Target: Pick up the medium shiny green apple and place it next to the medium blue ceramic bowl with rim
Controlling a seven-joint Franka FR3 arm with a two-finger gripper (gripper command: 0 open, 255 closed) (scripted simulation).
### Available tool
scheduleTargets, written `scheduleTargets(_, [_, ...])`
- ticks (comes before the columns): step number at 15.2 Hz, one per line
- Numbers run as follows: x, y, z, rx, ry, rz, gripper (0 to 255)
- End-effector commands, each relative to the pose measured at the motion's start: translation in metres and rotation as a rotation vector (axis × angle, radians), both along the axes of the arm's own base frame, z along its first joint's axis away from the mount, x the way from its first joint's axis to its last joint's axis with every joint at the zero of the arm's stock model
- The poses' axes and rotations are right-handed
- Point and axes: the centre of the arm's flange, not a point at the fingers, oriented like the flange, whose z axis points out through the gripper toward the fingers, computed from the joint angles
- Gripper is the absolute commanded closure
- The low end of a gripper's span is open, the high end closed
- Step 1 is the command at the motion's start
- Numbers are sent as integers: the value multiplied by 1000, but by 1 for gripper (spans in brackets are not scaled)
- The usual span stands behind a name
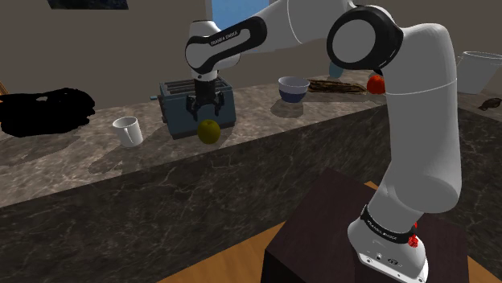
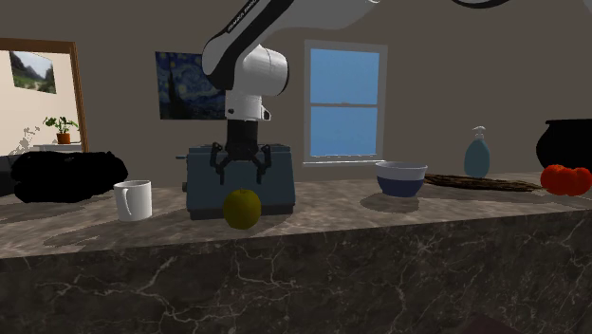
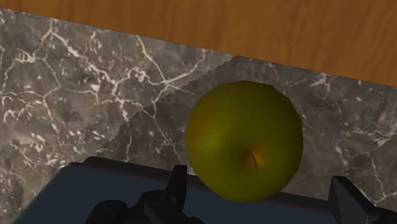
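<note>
Left: white mug (image 2: pixel 133 200) on the surface (image 2: pixel 332 204). Middle: yellow-green apple (image 2: pixel 242 209) sits just in front of the toaster (image 2: pixel 204 185). The claw (image 2: pixel 242 176) hangs directly above it, fingers spread, holding nothing. Looks lined up for a top grab. Right: blue bowl (image 2: pixel 401 178), well apart, bare surface beside it.

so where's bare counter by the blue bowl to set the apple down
Widest bare counter: between toaster and bowl, running to the front edge. Another free strip: in front, between bowl and red fruit. Crowded behind that: dark board and soap bottle. The apple sits right before the toaster.
</note>
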Motion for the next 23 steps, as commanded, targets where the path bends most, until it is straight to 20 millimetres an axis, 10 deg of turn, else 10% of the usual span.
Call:
scheduleTargets(1, [0,0,0,0,0,0,0])
scheduleTargets(3, [0,0,0,0,0,0,0])
scheduleTargets(4, [0,0,0,0,0,0,255])
scheduleTargets(13, [0,0,0,0,0,0,255])
scheduleTargets(23, [0,0,53,0,0,0,255])
